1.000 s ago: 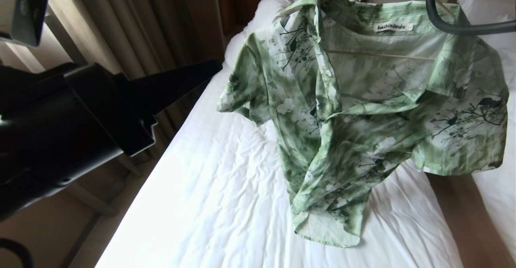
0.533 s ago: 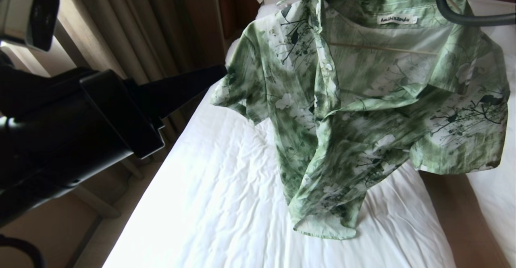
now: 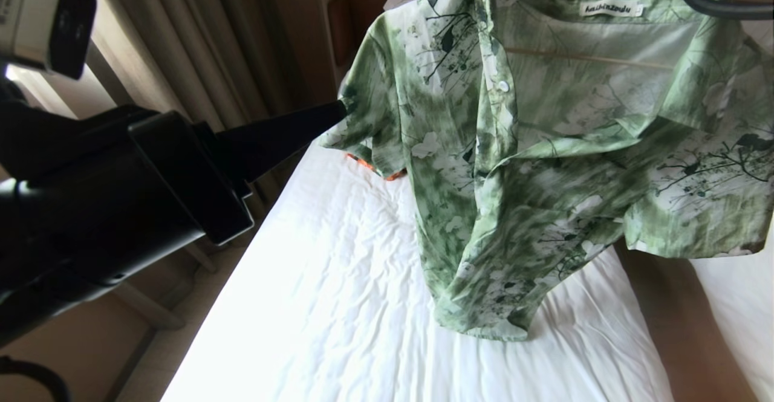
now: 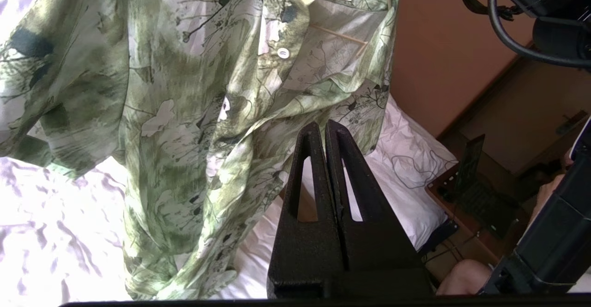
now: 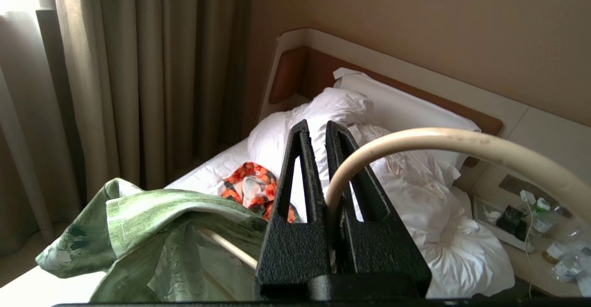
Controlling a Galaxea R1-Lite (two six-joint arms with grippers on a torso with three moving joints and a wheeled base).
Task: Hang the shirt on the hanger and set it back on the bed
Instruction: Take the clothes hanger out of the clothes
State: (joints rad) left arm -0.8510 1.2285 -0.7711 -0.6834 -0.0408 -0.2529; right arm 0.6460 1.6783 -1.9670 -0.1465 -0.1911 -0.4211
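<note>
The light-green flowered shirt (image 3: 544,166) hangs open on the cream hanger (image 3: 592,58), whose bar shows inside the collar. Its lower hem reaches the wrinkled white sheet of the bed (image 3: 338,305). In the right wrist view my right gripper (image 5: 318,127) is shut on the hanger's curved hook (image 5: 443,141), holding it above the shirt (image 5: 152,219); this gripper is outside the head view. My left gripper (image 3: 341,109) is shut on nothing, its tip right beside the shirt's sleeve. From the left wrist its fingers (image 4: 318,129) point at the shirt (image 4: 184,90).
An orange patterned garment (image 5: 249,189) lies on the bed near the white pillows (image 5: 415,182). Curtains (image 3: 199,45) hang along the bed's left side. A second white bed (image 3: 738,293) lies to the right across a wooden gap. A nightstand (image 5: 531,214) holds small items.
The whole view has shifted as the camera moved. The shirt on its hanger sits higher in the picture, and the orange garment now peeks out under its sleeve.
</note>
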